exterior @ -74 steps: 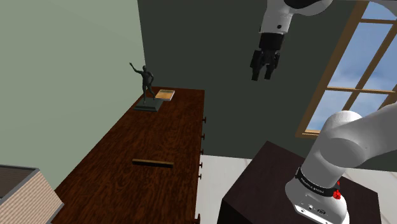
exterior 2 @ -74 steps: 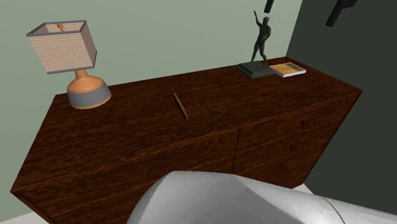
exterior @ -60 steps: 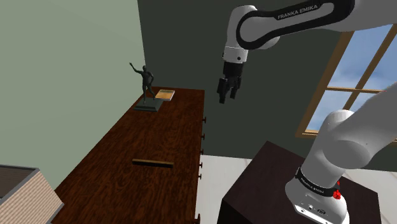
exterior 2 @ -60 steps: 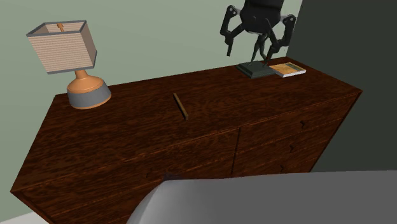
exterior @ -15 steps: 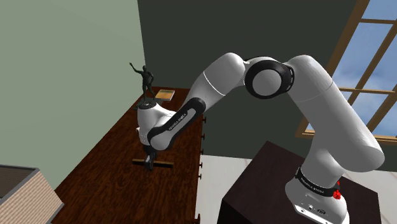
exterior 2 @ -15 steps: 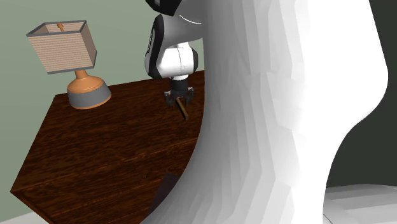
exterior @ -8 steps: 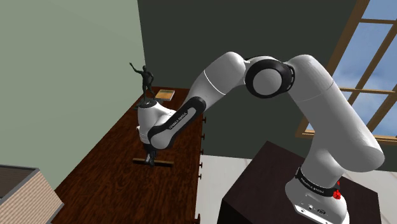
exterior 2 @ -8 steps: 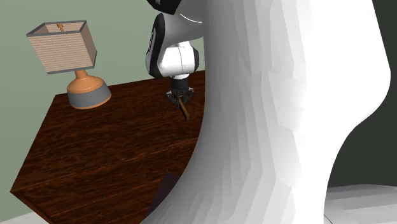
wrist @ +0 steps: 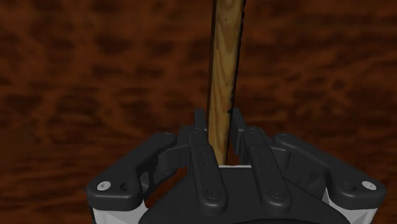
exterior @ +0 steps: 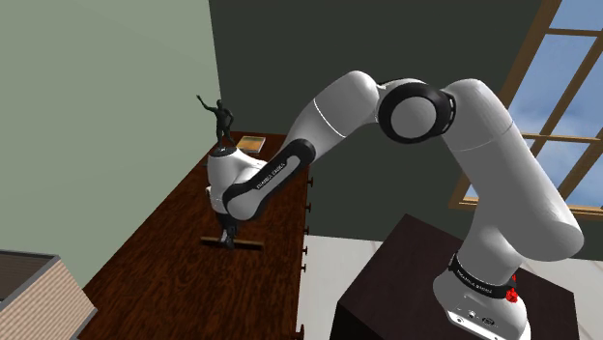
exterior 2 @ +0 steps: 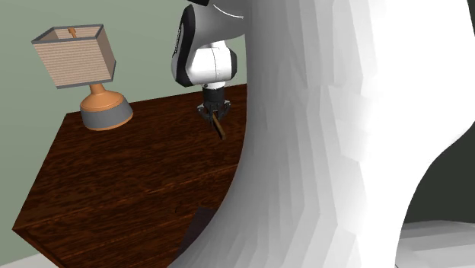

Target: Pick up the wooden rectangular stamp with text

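Dark wood dresser (exterior: 164, 241) against green wall (exterior: 97, 97); gripper (wrist: 219, 129) clenched on wooden stamp (wrist: 226, 63).

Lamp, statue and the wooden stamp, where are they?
lamp (exterior 2: 74, 57), second exterior view, on its shade.
statue (exterior: 223, 119), shoulder view, on the figure's torso.
wooden stamp (wrist: 226, 70), wrist view, on its long upper face.

End effector (wrist: 219, 125) — downward, tight around stamp (wrist: 226, 57)
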### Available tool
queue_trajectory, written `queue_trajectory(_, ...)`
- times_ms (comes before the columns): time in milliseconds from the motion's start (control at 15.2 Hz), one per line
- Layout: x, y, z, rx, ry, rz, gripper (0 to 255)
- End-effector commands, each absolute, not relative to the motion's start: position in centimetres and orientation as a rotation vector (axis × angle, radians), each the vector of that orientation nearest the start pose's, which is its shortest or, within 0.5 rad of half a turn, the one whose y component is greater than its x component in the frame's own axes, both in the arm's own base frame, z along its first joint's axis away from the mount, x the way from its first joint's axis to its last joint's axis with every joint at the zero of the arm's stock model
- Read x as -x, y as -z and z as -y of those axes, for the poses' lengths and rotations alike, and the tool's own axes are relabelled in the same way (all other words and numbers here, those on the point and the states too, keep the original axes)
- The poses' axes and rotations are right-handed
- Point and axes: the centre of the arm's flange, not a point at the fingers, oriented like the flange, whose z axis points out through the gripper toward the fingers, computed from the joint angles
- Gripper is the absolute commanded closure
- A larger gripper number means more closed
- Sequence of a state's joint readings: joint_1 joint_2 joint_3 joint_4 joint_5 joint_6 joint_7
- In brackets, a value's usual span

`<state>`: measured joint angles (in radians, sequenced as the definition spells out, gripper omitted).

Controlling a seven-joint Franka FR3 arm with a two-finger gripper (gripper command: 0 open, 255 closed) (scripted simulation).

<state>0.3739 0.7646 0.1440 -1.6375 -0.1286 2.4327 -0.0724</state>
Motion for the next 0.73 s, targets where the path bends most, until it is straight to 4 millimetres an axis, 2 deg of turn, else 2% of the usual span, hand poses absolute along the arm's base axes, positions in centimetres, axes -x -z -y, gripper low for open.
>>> queue_trajectory(0, -60.6, -18.6, -33.2, 2.958, 0.057, 0.989, 255)
queue_trajectory(528, -60.6, -22.8, -33.2, 2.958, 0.057, 0.989, 255)
queue_trajectory(660, -60.6, -22.9, -33.2, 2.958, 0.057, 0.989, 255)
